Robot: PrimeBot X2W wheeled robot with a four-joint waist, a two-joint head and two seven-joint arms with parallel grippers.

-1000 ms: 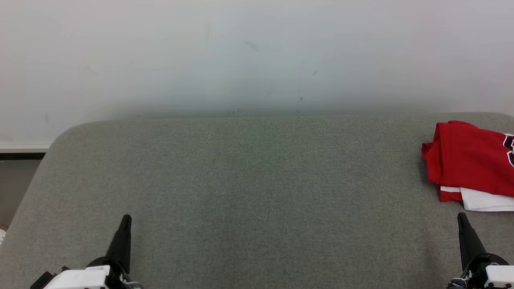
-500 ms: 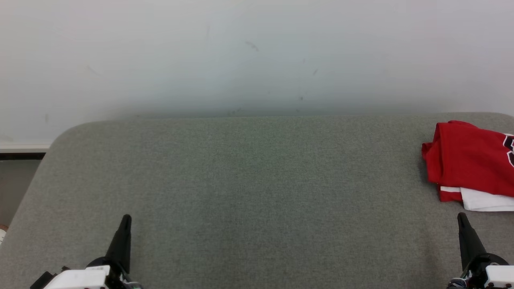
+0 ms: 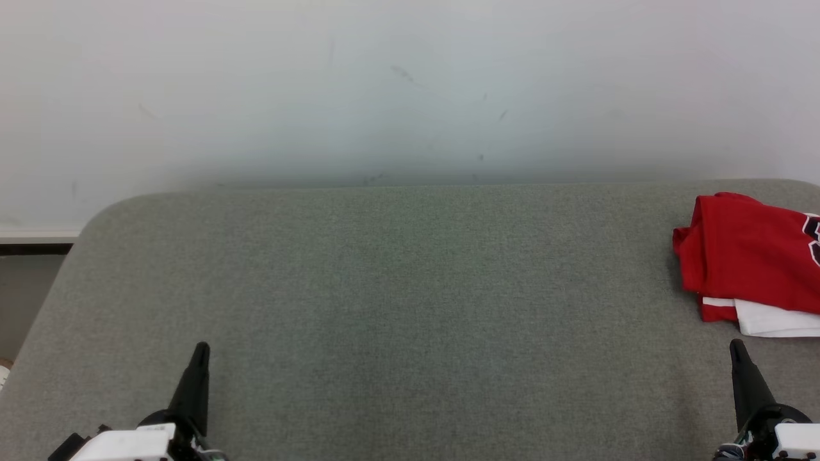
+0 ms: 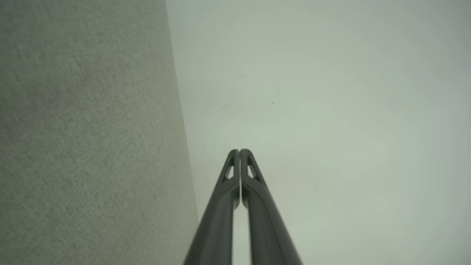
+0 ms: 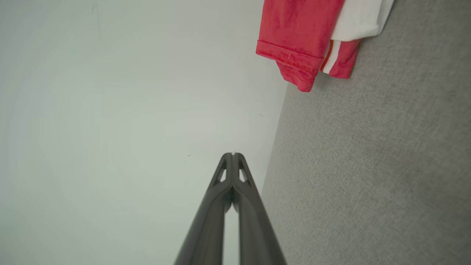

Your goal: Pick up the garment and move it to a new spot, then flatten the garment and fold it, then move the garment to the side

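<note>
The garment (image 3: 749,262) is red with white trim and lies folded at the far right of the grey table (image 3: 397,288), cut off by the head view's right edge. In the right wrist view the garment (image 5: 301,33) sits at the top. My left gripper (image 3: 201,349) rests at the lower left, shut and empty, its tips together in the left wrist view (image 4: 239,151). My right gripper (image 3: 737,346) rests at the lower right, a little nearer than the garment and apart from it, shut and empty (image 5: 233,154).
A pale wall (image 3: 410,89) rises behind the table's far edge. The table's rounded left corner (image 3: 102,214) drops to a darker strip of floor at the far left.
</note>
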